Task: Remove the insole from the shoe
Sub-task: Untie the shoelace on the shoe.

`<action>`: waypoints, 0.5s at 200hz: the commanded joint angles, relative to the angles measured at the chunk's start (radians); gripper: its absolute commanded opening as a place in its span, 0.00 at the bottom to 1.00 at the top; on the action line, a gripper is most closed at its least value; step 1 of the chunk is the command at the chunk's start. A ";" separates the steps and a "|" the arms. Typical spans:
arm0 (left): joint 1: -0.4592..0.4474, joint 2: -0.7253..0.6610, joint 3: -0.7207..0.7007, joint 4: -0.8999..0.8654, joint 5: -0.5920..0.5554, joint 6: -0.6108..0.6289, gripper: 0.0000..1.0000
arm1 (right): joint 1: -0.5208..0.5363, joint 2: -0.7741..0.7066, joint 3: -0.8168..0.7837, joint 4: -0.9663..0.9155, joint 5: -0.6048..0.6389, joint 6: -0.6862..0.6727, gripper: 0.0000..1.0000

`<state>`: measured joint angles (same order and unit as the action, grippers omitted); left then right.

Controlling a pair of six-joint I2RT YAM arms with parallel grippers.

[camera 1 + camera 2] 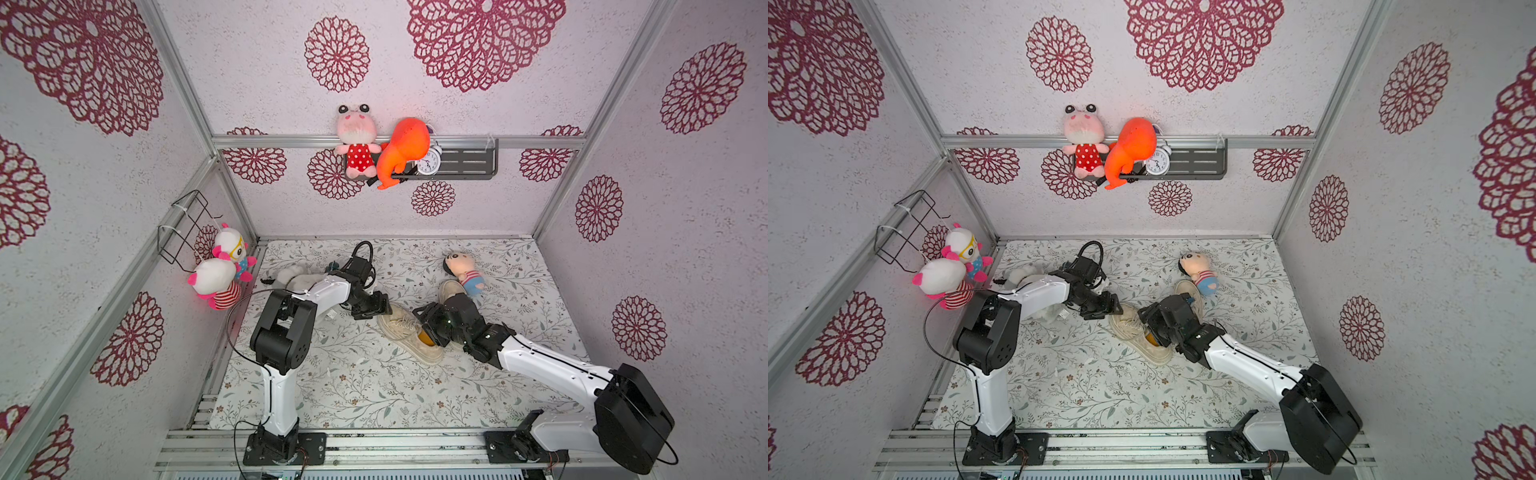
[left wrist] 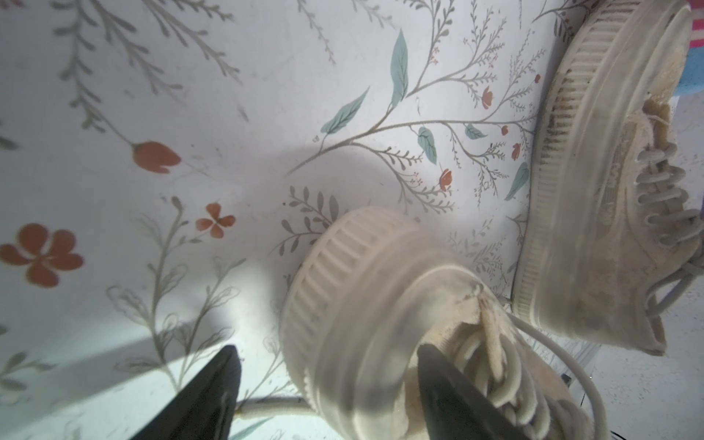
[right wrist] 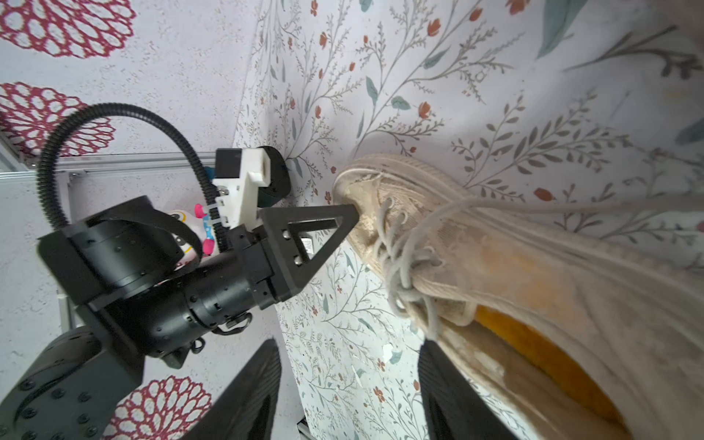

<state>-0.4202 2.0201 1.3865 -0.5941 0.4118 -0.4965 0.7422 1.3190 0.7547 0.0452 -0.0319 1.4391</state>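
A worn beige shoe (image 1: 405, 328) lies on the floral mat in both top views, toe toward the left arm. Its orange-yellow insole (image 3: 533, 354) shows inside the opening (image 1: 426, 337). My left gripper (image 2: 325, 347) is open with the toe (image 2: 365, 289) between its fingers. One finger (image 2: 445, 388) rests on the laces and the other (image 2: 205, 392) stands apart from the sole. My right gripper (image 3: 348, 343) is open over the mat beside the shoe's opening, holding nothing. Its fingers (image 3: 453, 392) are raised, clear of the shoe's side.
A second beige shoe (image 1: 449, 289) lies just behind, next to a boy doll (image 1: 463, 268). A grey plush (image 1: 291, 278) sits behind the left arm. Plush toys (image 1: 220, 274) hang at the left wall, and a shelf (image 1: 465, 162) with toys and a clock is on the back wall.
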 commanded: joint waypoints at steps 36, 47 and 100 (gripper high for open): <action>-0.011 -0.011 -0.013 -0.023 0.005 0.042 0.69 | 0.005 0.109 -0.010 0.140 -0.052 0.016 0.61; -0.011 -0.007 -0.013 -0.029 0.011 0.047 0.68 | 0.002 0.121 -0.014 0.161 -0.038 0.013 0.61; -0.022 0.008 -0.011 -0.036 0.008 0.077 0.59 | -0.021 0.182 -0.046 0.422 -0.055 0.013 0.58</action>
<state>-0.4297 2.0201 1.3838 -0.6136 0.4175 -0.4603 0.7364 1.4818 0.7223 0.2855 -0.0692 1.4456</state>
